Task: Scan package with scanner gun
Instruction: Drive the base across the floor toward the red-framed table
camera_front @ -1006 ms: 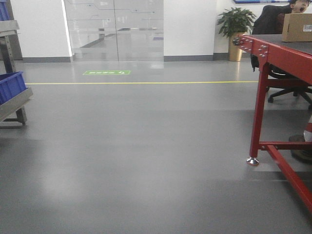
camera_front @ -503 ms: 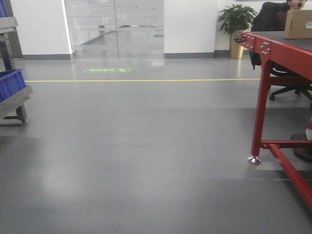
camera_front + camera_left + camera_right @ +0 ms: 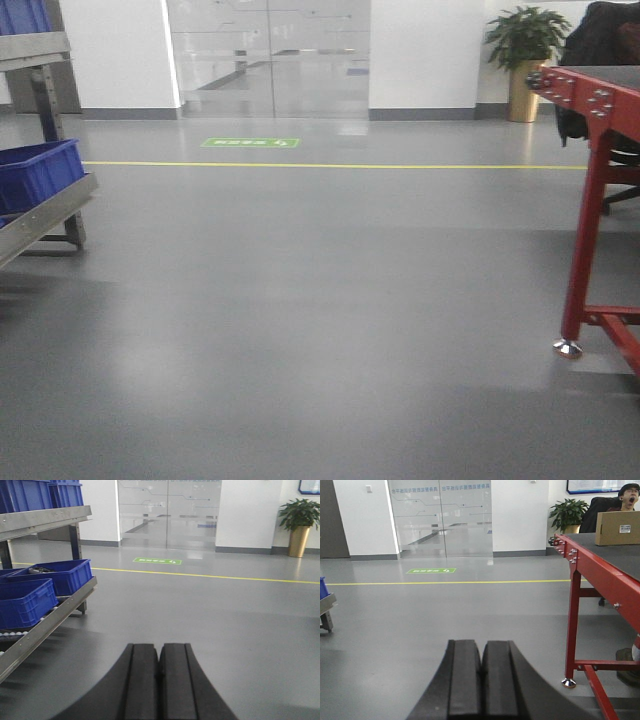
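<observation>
A brown cardboard package [image 3: 617, 528] with a white label stands on the red table [image 3: 600, 575] at the far right of the right wrist view. It is out of the front view now. A dark object, likely the scanner gun, lies in a blue bin in the left wrist view. My left gripper [image 3: 159, 652] is shut and empty, held over bare grey floor. My right gripper [image 3: 482, 652] is shut and empty, left of the red table and well short of the package.
The red table's leg [image 3: 582, 250] stands at the right in the front view. A metal rack [image 3: 45, 625] with blue bins [image 3: 60, 575] is on the left, also in the front view [image 3: 40, 172]. A seated person [image 3: 625, 492] is behind the package. A potted plant [image 3: 527, 55], glass doors [image 3: 268, 55] and a yellow floor line [image 3: 330, 165] are ahead.
The front view has swung left: the red table slid toward the right edge, the package and person left that view, and the rack with the blue bin came further in.
</observation>
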Robot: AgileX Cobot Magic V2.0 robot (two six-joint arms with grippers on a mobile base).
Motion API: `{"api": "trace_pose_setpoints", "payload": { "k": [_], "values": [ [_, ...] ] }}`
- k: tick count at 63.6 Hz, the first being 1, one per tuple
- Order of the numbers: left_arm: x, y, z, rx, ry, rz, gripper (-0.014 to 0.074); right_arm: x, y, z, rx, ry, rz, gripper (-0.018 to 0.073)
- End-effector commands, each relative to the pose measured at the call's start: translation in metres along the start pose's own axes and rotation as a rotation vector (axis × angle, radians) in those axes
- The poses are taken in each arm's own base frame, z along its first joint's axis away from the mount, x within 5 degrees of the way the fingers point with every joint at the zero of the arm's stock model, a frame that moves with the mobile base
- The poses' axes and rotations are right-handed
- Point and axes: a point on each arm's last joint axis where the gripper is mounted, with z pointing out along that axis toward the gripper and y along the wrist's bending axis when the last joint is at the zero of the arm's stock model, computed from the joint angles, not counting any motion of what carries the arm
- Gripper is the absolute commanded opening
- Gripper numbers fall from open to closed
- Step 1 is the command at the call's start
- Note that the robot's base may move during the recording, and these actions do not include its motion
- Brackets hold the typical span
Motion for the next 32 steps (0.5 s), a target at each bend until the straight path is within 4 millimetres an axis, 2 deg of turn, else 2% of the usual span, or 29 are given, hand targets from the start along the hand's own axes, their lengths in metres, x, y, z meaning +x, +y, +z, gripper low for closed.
{"api": "trace_pose_setpoints", "payload": {
  "k": [1, 32],
  "values": [
    [-0.0025, -0.0009, -0.0005, 0.016, -0.021, -0.004, -0.0111, -0.002, -0.0011, -0.0002, 0.02, -0.025, -0.004, -0.0153],
    [-0.0025, -0.0006, -0.0005, 0.012, -0.021, -0.004, -0.0111, -0.002, -0.0013, -0.0002, 0.022, -0.025, -0.004, -0.0153]
  ]
}}
